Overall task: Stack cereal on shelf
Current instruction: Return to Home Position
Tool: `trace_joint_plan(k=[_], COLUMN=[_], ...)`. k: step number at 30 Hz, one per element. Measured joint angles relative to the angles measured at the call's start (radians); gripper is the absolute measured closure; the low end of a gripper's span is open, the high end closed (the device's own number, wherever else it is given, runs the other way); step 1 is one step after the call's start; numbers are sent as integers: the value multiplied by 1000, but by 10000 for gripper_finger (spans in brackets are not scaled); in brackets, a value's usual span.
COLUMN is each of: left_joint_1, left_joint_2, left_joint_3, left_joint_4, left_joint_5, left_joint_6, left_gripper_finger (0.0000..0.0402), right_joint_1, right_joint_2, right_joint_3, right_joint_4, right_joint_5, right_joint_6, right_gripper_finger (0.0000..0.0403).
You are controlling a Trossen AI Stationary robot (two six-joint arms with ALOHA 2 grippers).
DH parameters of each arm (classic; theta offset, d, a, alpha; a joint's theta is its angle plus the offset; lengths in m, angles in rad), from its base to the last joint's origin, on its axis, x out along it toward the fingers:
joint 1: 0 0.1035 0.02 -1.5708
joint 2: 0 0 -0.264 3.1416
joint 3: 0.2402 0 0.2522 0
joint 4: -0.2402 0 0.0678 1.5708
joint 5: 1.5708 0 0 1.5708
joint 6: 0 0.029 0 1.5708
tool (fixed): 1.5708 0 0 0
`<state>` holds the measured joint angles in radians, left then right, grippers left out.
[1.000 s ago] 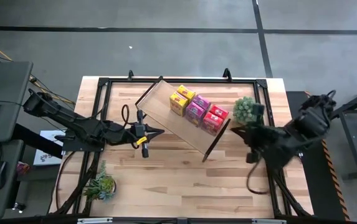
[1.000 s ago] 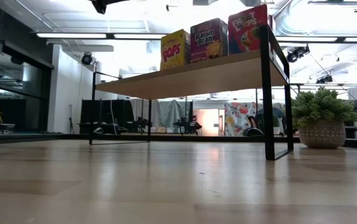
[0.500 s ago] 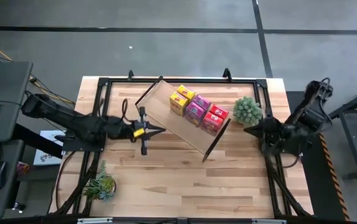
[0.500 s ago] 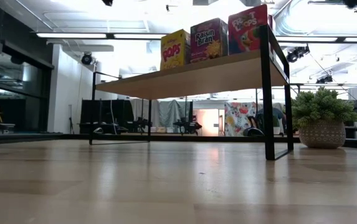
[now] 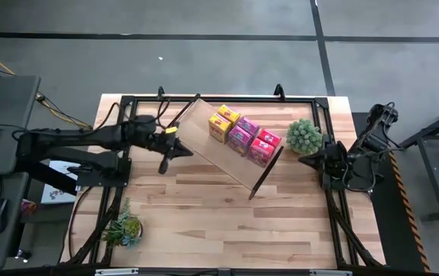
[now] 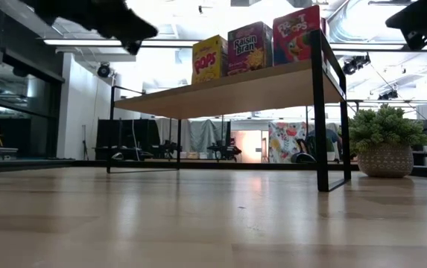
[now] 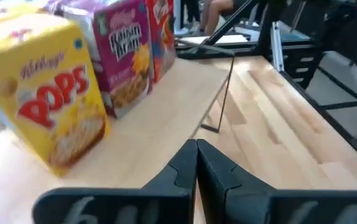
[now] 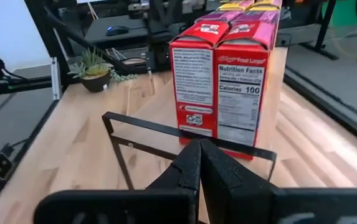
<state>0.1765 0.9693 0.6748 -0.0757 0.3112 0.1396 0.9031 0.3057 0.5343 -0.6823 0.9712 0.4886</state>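
Six cereal boxes [image 5: 243,132] stand in two rows of three on the shelf [image 5: 219,157]. In the high view the shelf lies slantwise across the worktop [image 5: 219,222] from about 10 o'clock toward 4 o'clock, and the boxes sit on its 1 o'clock half as a yellow pair, a magenta pair and a red pair. The low view shows three fronts side by side: "POPS" on the yellow box [image 6: 209,58], "Raisin Bran" on the magenta box [image 6: 250,48] and, partly cut by the shelf's black leg, "Froot Loops" on the red box [image 6: 296,34]. The left wrist view adds "Kellogg's" above POPS, while the right wrist view meets the red boxes' end panels, which read "Nutrition Facts" and "100". The left tool [image 5: 182,149] hovers at the shelf's 9 o'clock edge, its fingers [image 7: 181,171] pressed together on nothing. The right tool [image 5: 309,159] hangs at the worktop's 3 o'clock edge, just beside a potted plant [image 5: 303,135], likewise closed and empty.
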Motion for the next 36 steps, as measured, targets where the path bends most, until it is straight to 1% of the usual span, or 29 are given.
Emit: trace_joint_plan(k=[3, 7, 9, 11, 15, 19, 25, 27, 32, 36], left_joint_1=[-29, -112, -146, -172, -222, -263, -292, -293, -287, -286], left_joint_2=[-72, -191, -253, -314, -403, -454, -500, -510, -520, -519], left_joint_3=[-93, -286, -365, -423, -506, -560, -664, -662, -662, -662], left_joint_4=[56, 232, 290, 342, 391, 411, 453, 423, 443, 439], left_joint_5=[-19, -133, -179, -207, -274, -324, -322, -317, -314, -324], left_joint_6=[-49, -138, -173, -207, -225, -217, -218, -212, -164, -165], left_gripper_finger=[402, 402, 402, 402, 402, 402, 402, 402, 402, 402], right_joint_1=[0, 0, 0, 0, 0, 0, 0, 0, 0, 0], right_joint_2=[-1, -1, -1, 0, 0, 0, 0, 0, -14, -56], right_joint_3=[0, 0, 0, 0, 0, 0, 1, 1, 1, -8], right_joint_4=[3, 7, 7, 7, 7, 8, 16, 15, 4, -55], right_joint_5=[21, 25, 25, 25, 25, 43, 41, 29, 13, -35], right_joint_6=[-29, -52, -52, -47, -44, -41, -20, -15, -12, 68], right_gripper_finger=[403, 403, 403, 403, 403, 403, 403, 403, 403, 403])
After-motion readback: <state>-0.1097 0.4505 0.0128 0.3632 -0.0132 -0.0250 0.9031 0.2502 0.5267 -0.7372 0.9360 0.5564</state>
